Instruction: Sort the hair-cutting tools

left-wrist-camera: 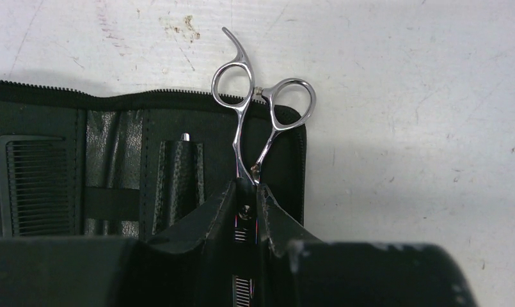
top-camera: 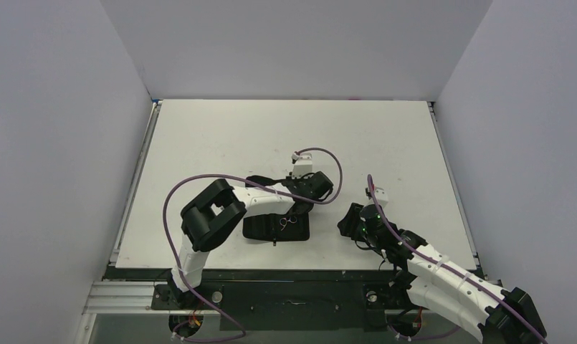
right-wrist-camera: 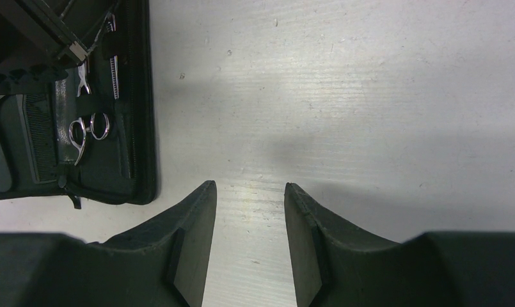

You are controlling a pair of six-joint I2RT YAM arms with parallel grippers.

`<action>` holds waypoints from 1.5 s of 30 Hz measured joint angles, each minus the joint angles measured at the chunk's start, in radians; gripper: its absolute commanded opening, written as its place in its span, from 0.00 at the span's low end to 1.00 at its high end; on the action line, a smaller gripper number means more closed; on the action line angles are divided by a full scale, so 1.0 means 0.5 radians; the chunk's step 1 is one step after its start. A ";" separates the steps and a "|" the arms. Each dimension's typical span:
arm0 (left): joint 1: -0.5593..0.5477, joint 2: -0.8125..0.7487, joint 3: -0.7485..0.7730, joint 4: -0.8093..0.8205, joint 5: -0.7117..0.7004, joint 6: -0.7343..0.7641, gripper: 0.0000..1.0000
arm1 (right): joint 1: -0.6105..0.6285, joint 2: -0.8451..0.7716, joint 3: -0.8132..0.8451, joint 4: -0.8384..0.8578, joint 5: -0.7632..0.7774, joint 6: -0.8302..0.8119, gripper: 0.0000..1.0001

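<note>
My left claw (left-wrist-camera: 247, 192) pinches the scissors (left-wrist-camera: 240, 134) near their pivot, with the rings overhanging the edge of the open case (left-wrist-camera: 114, 137) on the tabletop (left-wrist-camera: 402, 128). The comb (left-wrist-camera: 34, 185) sits slotted inside, so I judge half the job remains. My right claw (right-wrist-camera: 249, 192) hangs spread, holding nothing. Only the left wrist view shows the grip; from overhead my arm hides it.

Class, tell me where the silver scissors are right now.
Left wrist view: the scissors lie at the right end of the open black case, rings overhanging its zip edge, pivot pinched in the left tool.
</note>
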 measured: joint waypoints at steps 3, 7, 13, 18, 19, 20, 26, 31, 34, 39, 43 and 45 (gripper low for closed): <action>-0.028 -0.002 -0.002 -0.024 -0.014 -0.029 0.00 | 0.000 0.006 -0.001 0.003 -0.001 0.001 0.40; -0.058 -0.002 -0.002 -0.052 -0.039 -0.048 0.00 | 0.000 0.023 -0.002 0.016 -0.001 0.002 0.40; -0.092 -0.016 -0.012 -0.091 -0.057 -0.096 0.00 | -0.001 0.023 -0.011 0.018 -0.001 0.008 0.40; -0.121 -0.034 -0.035 -0.104 -0.058 -0.139 0.00 | 0.000 0.023 -0.016 0.027 -0.001 0.012 0.40; -0.125 -0.038 -0.039 -0.107 -0.057 -0.146 0.00 | -0.001 0.023 -0.016 0.030 -0.001 0.014 0.40; -0.130 -0.043 -0.045 -0.108 -0.055 -0.153 0.00 | -0.001 0.023 -0.016 0.031 -0.001 0.015 0.40; -0.153 -0.092 -0.091 -0.130 0.003 -0.188 0.09 | 0.000 0.023 -0.017 0.032 -0.001 0.017 0.40; -0.156 -0.124 -0.111 -0.150 0.082 -0.194 0.35 | 0.000 0.023 -0.017 0.032 -0.001 0.016 0.40; -0.159 -0.147 -0.132 -0.167 0.115 -0.196 0.45 | -0.001 0.022 -0.017 0.031 -0.001 0.016 0.41; -0.162 -0.207 -0.143 -0.223 0.151 -0.201 0.59 | -0.001 0.022 -0.017 0.029 0.000 0.016 0.42; -0.156 -0.305 -0.143 -0.271 0.156 -0.201 0.63 | -0.001 0.022 -0.016 0.027 0.000 0.014 0.44; -0.144 -0.369 -0.143 -0.279 0.157 -0.198 0.63 | 0.000 0.022 -0.014 0.017 0.000 0.014 0.44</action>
